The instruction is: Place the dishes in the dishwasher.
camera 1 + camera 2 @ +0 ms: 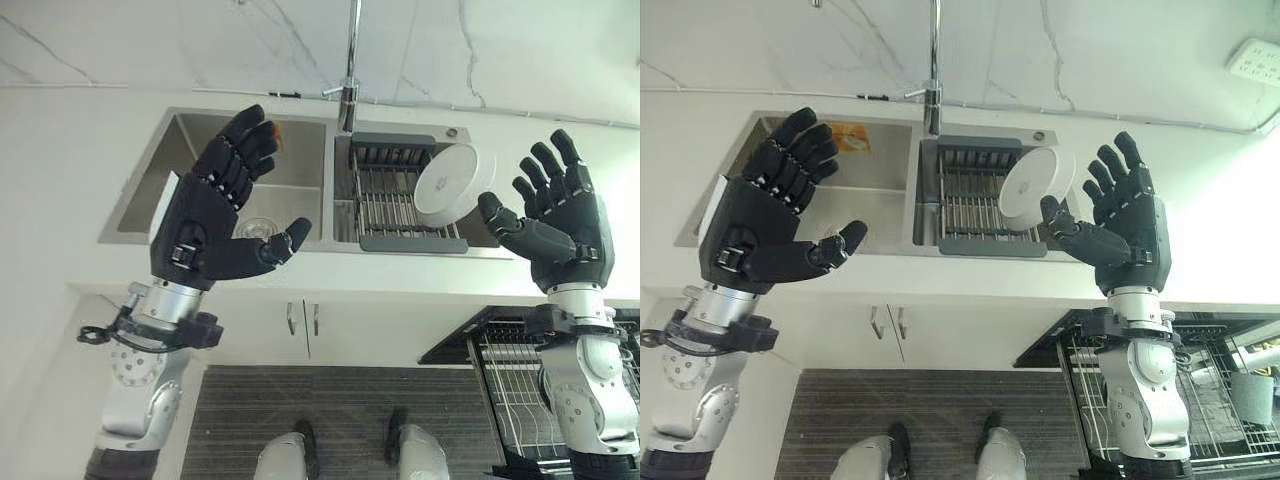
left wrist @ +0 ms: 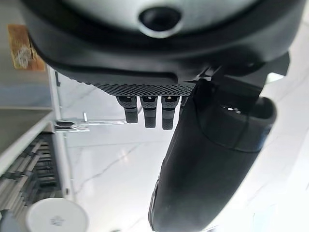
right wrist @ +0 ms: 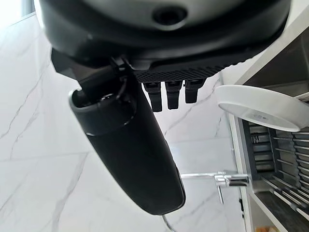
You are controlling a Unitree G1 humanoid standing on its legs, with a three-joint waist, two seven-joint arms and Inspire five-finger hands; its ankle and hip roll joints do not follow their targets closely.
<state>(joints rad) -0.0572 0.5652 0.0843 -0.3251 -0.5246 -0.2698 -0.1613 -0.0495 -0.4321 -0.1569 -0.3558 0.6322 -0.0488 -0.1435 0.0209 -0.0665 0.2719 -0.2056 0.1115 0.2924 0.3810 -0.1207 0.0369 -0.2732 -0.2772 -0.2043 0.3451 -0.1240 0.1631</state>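
Observation:
A white round dish (image 1: 455, 184) leans upright in the dark drying rack (image 1: 400, 200) that sits in the sink's right basin; it also appears as the dish (image 1: 1037, 184). My right hand (image 1: 555, 225) is raised just right of the dish, fingers straight and spread, thumb tip close to the dish's lower rim, holding nothing. My left hand (image 1: 215, 205) is raised over the left basin (image 1: 290, 190), open and empty, well left of the dish. The dishwasher's pulled-out wire rack (image 1: 1200, 400) lies at the lower right, below the counter.
A tall tap (image 1: 350, 70) rises behind the sink. An orange item lies in the left basin. A grey cup (image 1: 1252, 395) sits in the dishwasher rack. White cabinet doors (image 1: 300, 325) lie under the counter. A wall socket (image 1: 1257, 57) is at the upper right.

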